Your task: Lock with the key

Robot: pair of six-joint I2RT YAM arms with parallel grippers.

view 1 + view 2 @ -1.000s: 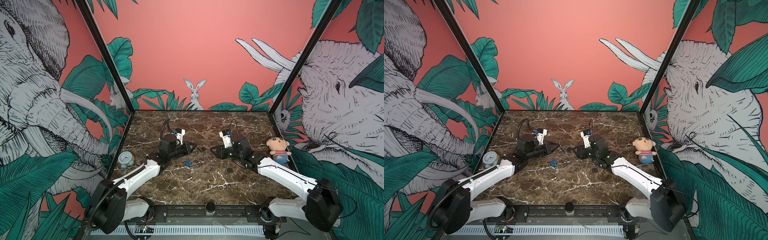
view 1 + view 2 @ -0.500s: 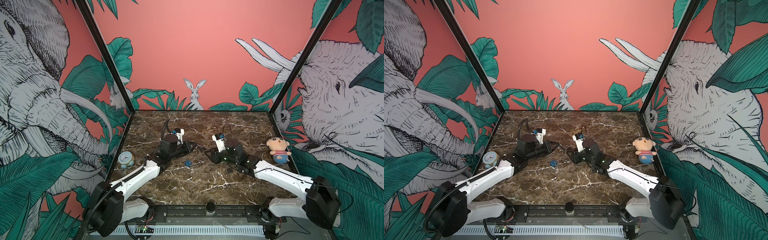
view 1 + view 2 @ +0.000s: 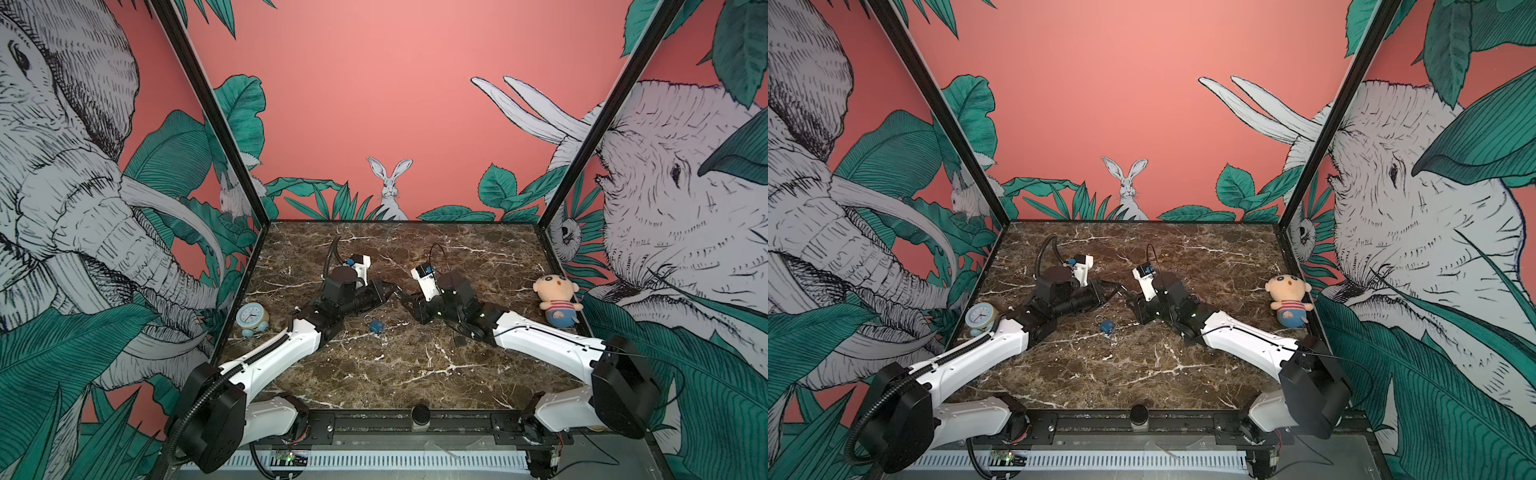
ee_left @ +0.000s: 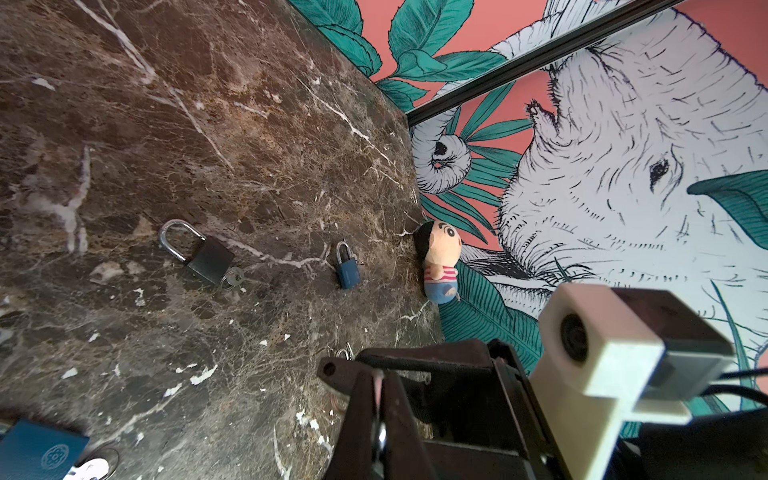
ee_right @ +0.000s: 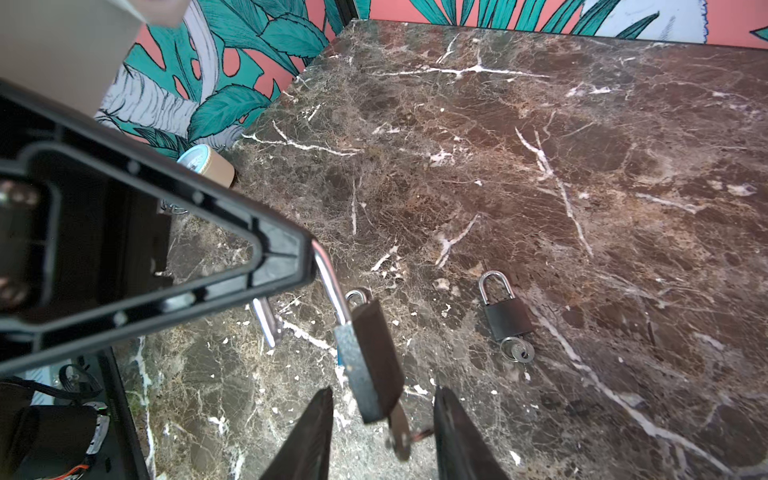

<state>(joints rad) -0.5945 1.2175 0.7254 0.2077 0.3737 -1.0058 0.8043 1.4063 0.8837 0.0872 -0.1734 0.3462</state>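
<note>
A dark padlock (image 5: 370, 357) hangs in the air by its silver shackle (image 5: 328, 282), and my left gripper (image 4: 380, 376) is shut on that shackle. A key (image 5: 399, 432) sticks out of the padlock's underside. My right gripper (image 5: 384, 392) is open, one finger on each side of the key and the padlock's lower end, with a gap on both sides. In both top views the left gripper (image 3: 392, 292) (image 3: 1119, 288) and the right gripper (image 3: 409, 301) (image 3: 1133, 300) meet tip to tip at mid-table, and the padlock is too small to make out there.
A blue padlock (image 3: 376, 326) (image 3: 1107, 326) lies on the marble just in front of the grippers. A black padlock with a key (image 5: 507, 313) (image 4: 210, 257) and a small blue padlock (image 4: 347, 268) also lie flat. The clock (image 3: 252, 318) stands at the left wall, the plush doll (image 3: 557, 297) at the right.
My right arm has swung left to the left gripper's tip, and its jaws have narrowed around the key. The left arm has barely moved.
</note>
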